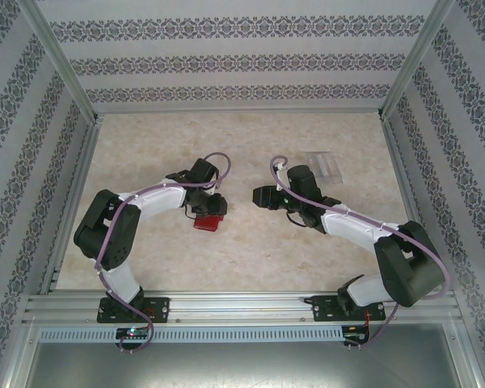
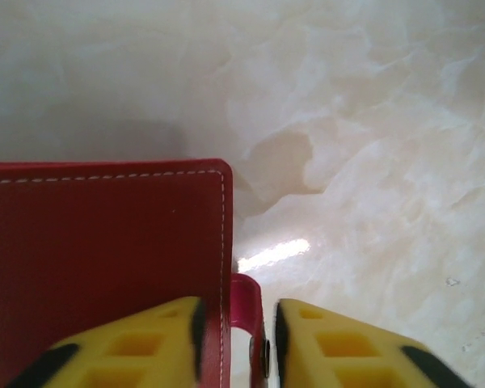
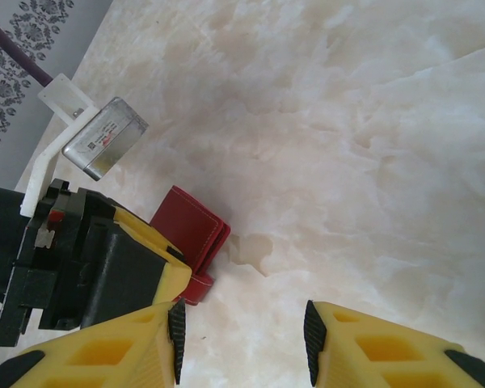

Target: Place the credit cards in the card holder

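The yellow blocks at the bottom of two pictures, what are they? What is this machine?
It is a robot with two arms on a table. One camera looks down from above, and one more sits on each wrist. The yellow blocks are the fingers of each arm's tool, seen by its own wrist camera. The left tool has its fingers either side of the edge of the red card holder; whether it squeezes is unclear. The right tool is open and empty. Pale see-through credit cards lie farther back on the table.

One red card holder (image 1: 209, 223), seemingly two overlapping pale credit cards (image 1: 324, 164), and two robot arms (image 1: 113, 230).
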Controlling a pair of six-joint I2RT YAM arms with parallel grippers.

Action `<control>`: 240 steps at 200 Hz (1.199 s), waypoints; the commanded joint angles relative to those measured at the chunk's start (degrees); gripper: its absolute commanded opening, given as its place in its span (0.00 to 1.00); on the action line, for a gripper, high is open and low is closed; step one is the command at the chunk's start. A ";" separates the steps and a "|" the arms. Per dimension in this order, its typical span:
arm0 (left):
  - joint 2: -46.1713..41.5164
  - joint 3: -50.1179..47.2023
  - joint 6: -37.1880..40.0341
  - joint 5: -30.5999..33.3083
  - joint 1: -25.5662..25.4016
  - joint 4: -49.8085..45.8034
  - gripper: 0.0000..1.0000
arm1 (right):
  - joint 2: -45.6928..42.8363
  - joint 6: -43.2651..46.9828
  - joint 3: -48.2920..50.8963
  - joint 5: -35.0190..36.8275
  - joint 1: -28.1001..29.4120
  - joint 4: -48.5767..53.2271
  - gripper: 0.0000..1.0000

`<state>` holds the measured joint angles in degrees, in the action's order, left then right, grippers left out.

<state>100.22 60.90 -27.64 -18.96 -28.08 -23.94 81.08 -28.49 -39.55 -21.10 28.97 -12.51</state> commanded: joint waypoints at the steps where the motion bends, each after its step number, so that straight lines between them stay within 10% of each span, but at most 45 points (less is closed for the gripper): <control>1: -2.16 1.35 0.92 3.15 -0.58 -4.17 0.38 | 0.56 0.72 0.26 -1.83 -0.69 -0.04 0.44; 240: -4.35 3.20 3.98 2.50 -0.36 -7.92 0.00 | 7.81 -1.50 -4.49 -2.38 2.61 3.16 0.44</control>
<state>97.86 63.24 -25.26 -16.38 -28.08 -29.67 86.61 -28.71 -40.36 -23.40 29.91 -10.81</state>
